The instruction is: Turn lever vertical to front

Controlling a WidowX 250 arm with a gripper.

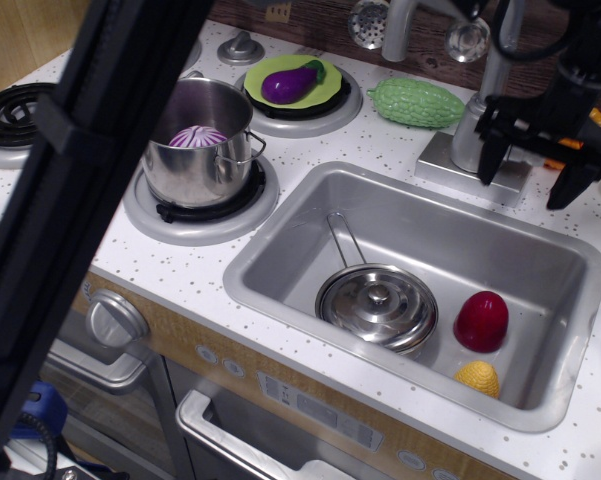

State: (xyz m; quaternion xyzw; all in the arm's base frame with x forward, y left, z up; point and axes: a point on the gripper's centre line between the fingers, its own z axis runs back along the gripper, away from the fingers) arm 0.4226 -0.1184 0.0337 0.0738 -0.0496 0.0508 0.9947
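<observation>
The silver faucet column (472, 135) stands on its square base (450, 160) behind the sink. My black gripper (526, 168) hangs just right of the column, where the lever's knob sits. Its left finger (488, 150) is close to the column and its right finger (562, 185) reaches down to the sink's back rim. The jaws stand wide apart and hold nothing that I can see. The lever itself is hidden behind the gripper's body.
The sink (280, 270) holds a steel pan lid (377, 303), a red egg-shaped toy (481, 320) and a yellow toy (477, 377). A green gourd (416, 102) lies left of the faucet. A pot (195, 140) stands on a burner. A black arm link (70, 200) blocks the left foreground.
</observation>
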